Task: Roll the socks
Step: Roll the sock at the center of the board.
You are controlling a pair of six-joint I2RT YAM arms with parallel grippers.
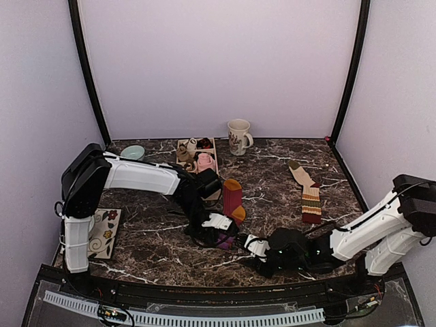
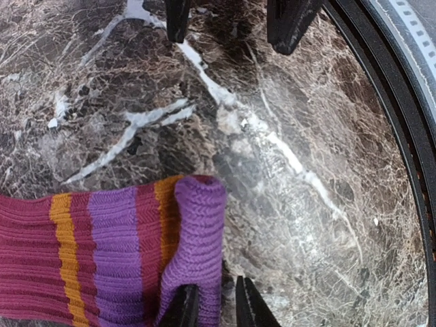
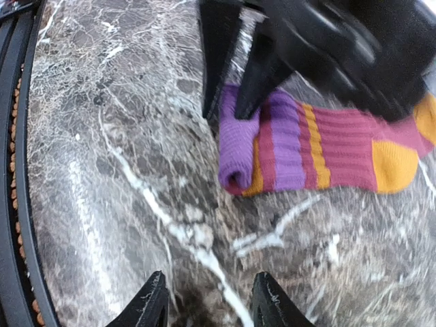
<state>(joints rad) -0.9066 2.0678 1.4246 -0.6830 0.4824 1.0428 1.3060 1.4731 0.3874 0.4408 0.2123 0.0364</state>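
A striped sock (image 1: 233, 197) in maroon, purple and orange lies at mid-table, its purple cuff (image 2: 197, 231) rolled over once. My left gripper (image 1: 223, 237) is at that cuff, fingers (image 2: 184, 310) pinching either side of the roll's end. The right wrist view shows the same grip (image 3: 235, 95) on the sock (image 3: 320, 150). My right gripper (image 1: 248, 243) hovers open just in front of the cuff, its fingertips (image 3: 150, 300) apart over bare marble with nothing between them. A second sock (image 1: 310, 196), beige with stripes and a maroon cuff, lies flat to the right.
A wooden box (image 1: 197, 155) with small bundles, a teal bowl (image 1: 133, 152) and a floral mug (image 1: 239, 136) stand at the back. A patterned card (image 1: 103, 231) lies by the left arm's base. The black front rail (image 2: 402, 129) runs close to both grippers.
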